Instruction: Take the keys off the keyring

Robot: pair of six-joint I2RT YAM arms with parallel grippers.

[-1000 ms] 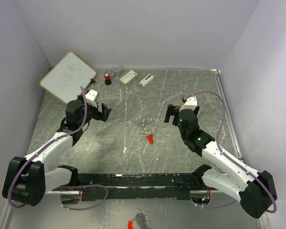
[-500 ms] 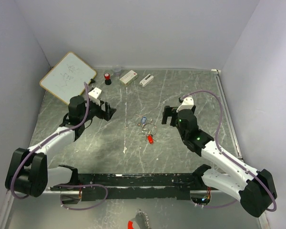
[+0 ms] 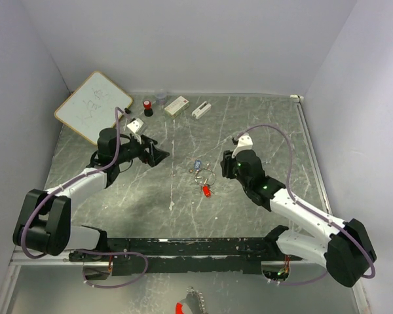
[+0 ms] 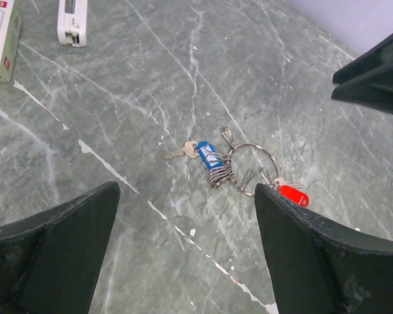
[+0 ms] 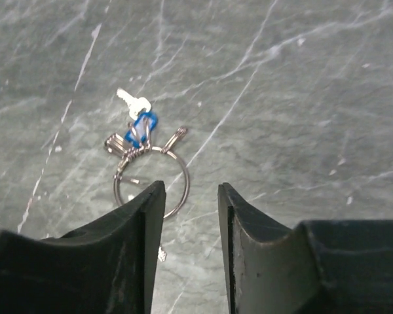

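Note:
The keyring (image 3: 204, 175) lies flat mid-table, a thin silvery ring with small metal loops. The blue key (image 3: 198, 165) is at its far side and the red key (image 3: 206, 191) at its near side. My left gripper (image 3: 158, 156) hovers left of it, open wide; in its wrist view the keyring (image 4: 270, 156), blue key (image 4: 208, 154) and red key (image 4: 291, 194) lie ahead of the left gripper (image 4: 187, 196). My right gripper (image 3: 228, 167) is just right of the ring. Its wrist view shows the right gripper (image 5: 190, 190) narrowed over the keyring (image 5: 185, 180), nothing between the jaws. The blue key (image 5: 142, 127) shows; the red one is hidden.
A whiteboard (image 3: 93, 106) leans at the back left. Along the back stand a red-capped black cylinder (image 3: 147, 107), a small clear cup (image 3: 160, 97), a white box (image 3: 177, 105) and a white device (image 3: 201, 110). Walls close three sides.
Both arms have reached in toward the keyring, the left from the left, the right from the right. The right jaws have narrowed from wide open.

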